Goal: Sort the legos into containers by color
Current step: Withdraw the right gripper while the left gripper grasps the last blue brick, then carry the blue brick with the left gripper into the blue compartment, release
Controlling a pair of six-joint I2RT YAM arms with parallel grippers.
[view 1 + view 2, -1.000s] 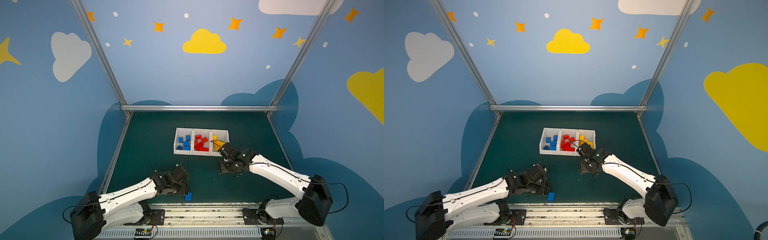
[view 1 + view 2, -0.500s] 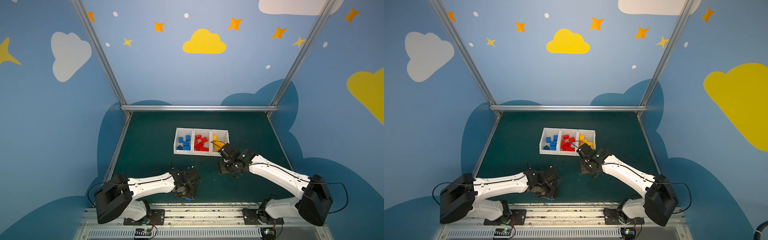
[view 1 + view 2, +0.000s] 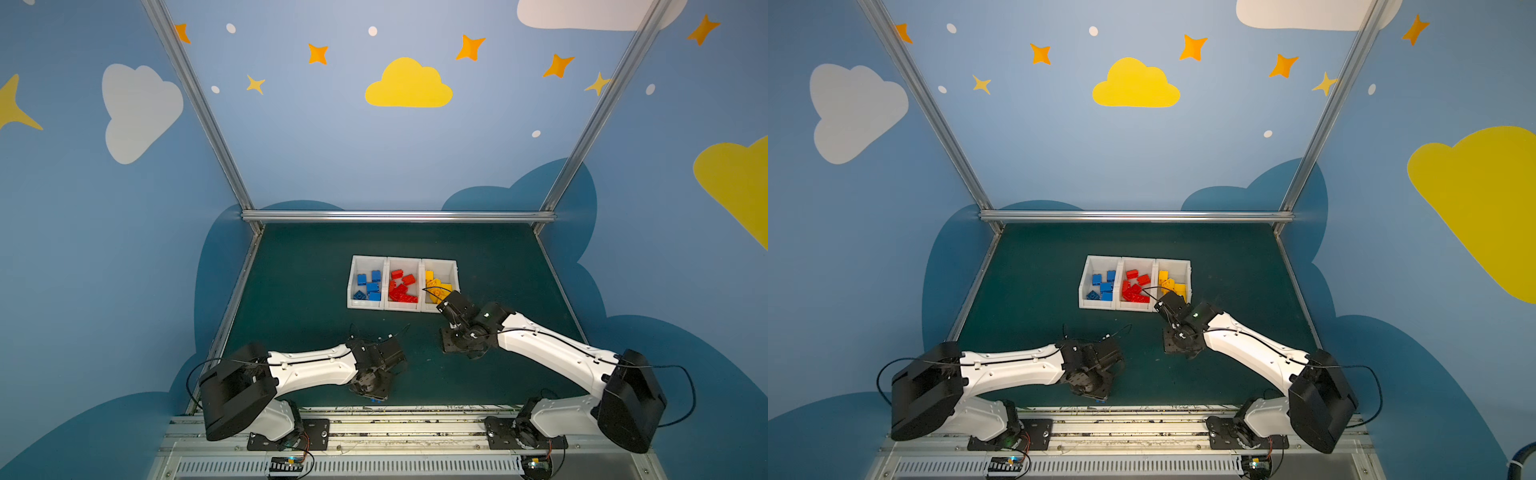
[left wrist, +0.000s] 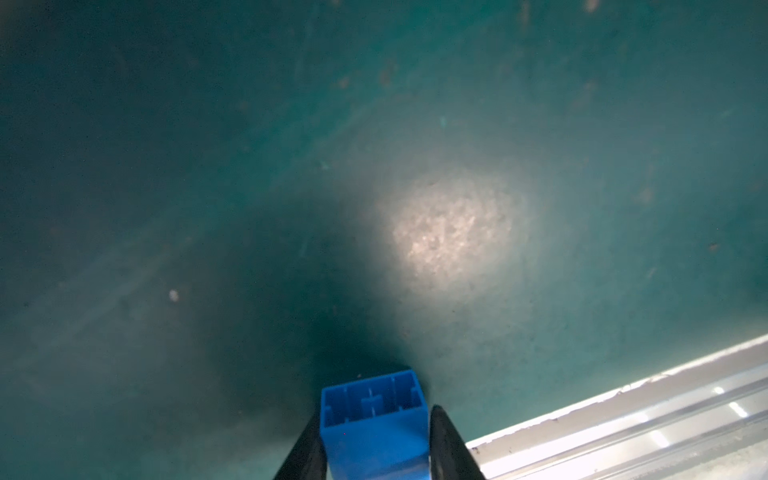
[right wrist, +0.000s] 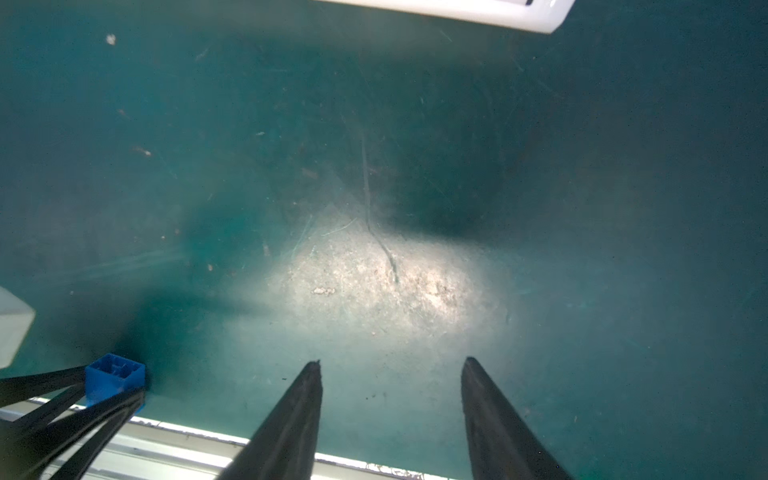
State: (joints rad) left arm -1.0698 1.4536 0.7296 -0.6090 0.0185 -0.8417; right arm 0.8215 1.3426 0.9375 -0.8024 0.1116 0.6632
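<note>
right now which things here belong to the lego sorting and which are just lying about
Job:
- blue brick, gripped by the left tool
- white bins holding blue bricks, red bricks, yellow bricks
- right tool, open and empty

Just there:
- green mat
- metal rail
- cloud decals

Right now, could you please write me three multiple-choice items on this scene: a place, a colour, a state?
1. Where is the small blue plastic studded brick in the wrist views? A) held by the left gripper B) on the back rail C) on another brick
2. What colour fills the middle white plastic open-top bin? A) blue B) red C) yellow
3. How is the right gripper? A) shut on a brick B) open, empty C) shut, empty
Answers: 1 A, black fingers clamp it; 2 B, red bricks in both top views; 3 B, its fingers apart over green mat.
</note>
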